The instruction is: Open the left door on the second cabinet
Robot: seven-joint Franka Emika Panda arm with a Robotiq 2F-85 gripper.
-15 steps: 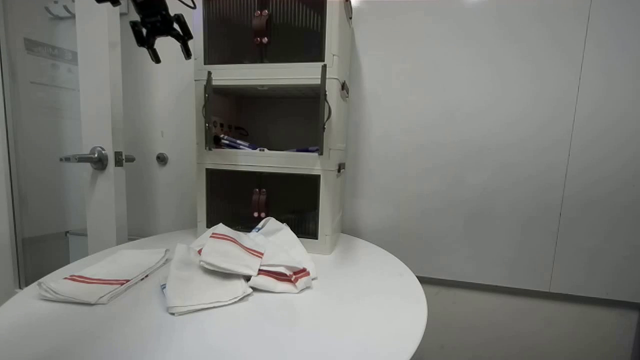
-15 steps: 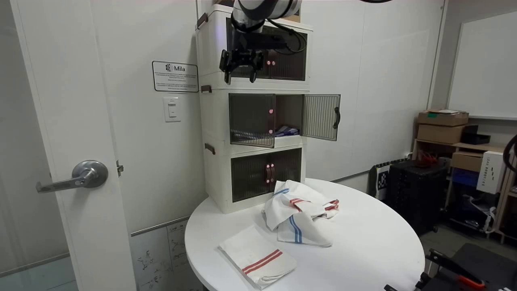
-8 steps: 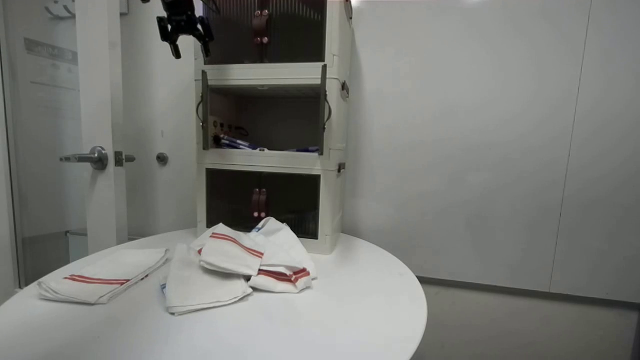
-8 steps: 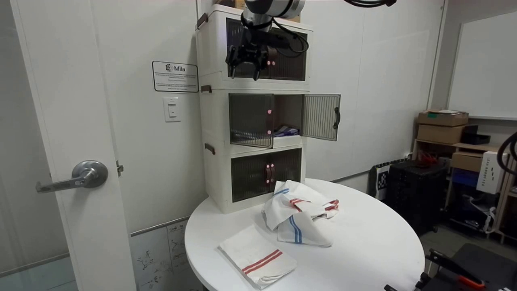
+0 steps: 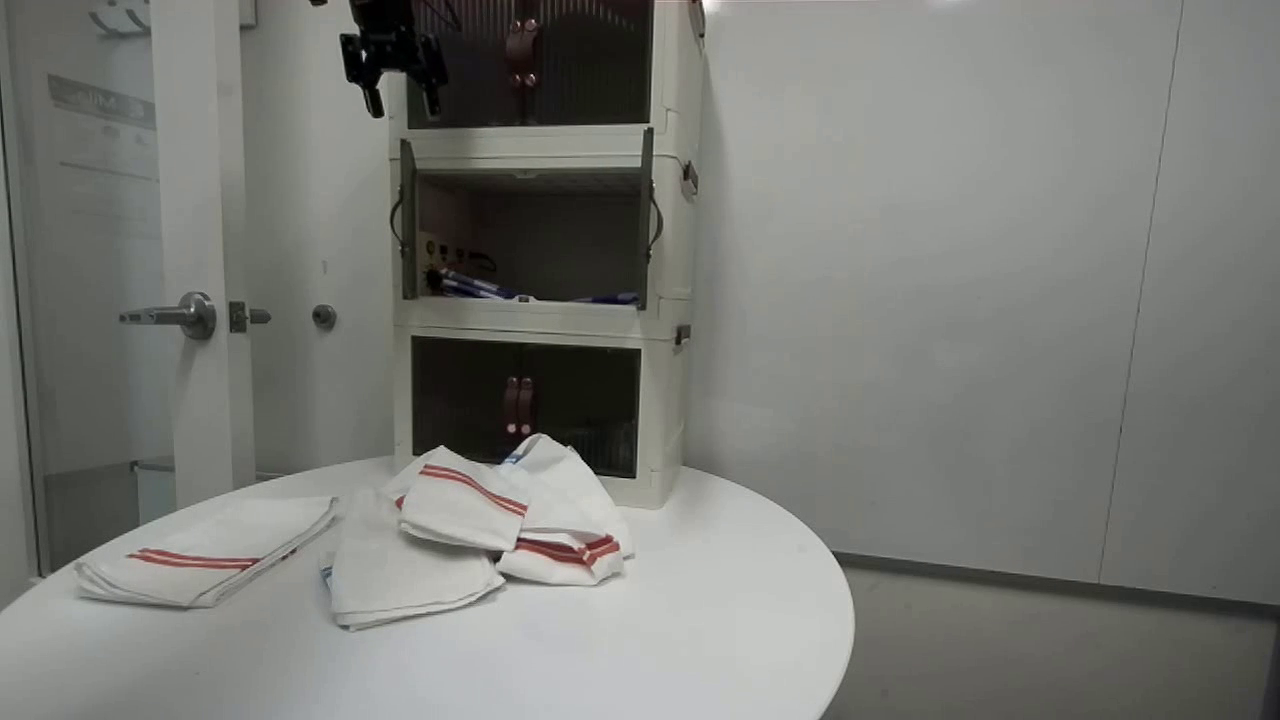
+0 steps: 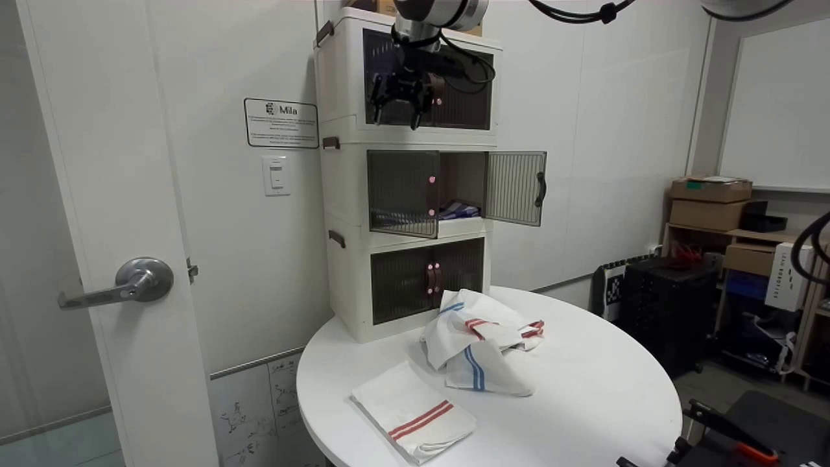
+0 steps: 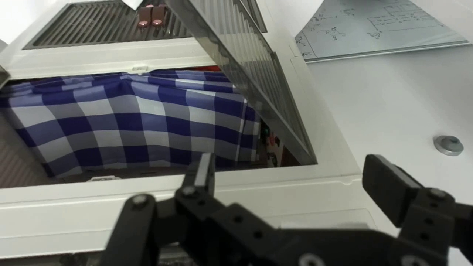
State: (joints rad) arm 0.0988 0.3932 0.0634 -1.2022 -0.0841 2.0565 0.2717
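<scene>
The left door (image 6: 402,191), a squarish ribbed see-through panel in dark grey, stands open, turned outward at the left side of the second cabinet (image 6: 345,188). This cabinet is a white box unit, the middle one of three stacked units. The twin of this door, the right door (image 6: 517,188), a grey ribbed panel, is also open. Inside the cabinet lies a blue and white checked cloth (image 7: 147,118), which fills much of the opening in the wrist view.

Above is the upper cabinet (image 6: 337,78), and below is the lower cabinet (image 6: 343,285); both are white, and their dark ribbed doors (image 6: 397,285) are closed, with reddish-brown strap handles (image 5: 526,405) side by side at the middle.

The black two-finger gripper (image 6: 396,122) hangs higher than the left door and is apart from it. Its fingers (image 7: 388,188) are spread wide from each other, with only air between them. In both exterior views it partly covers the upper cabinet.

The lower cabinet stands on a round white table (image 5: 700,620). In front of it lies a crumpled heap of striped white cloths (image 6: 480,344), and just beside, a flat, folded white cloth (image 6: 415,412) with red stripes.
</scene>
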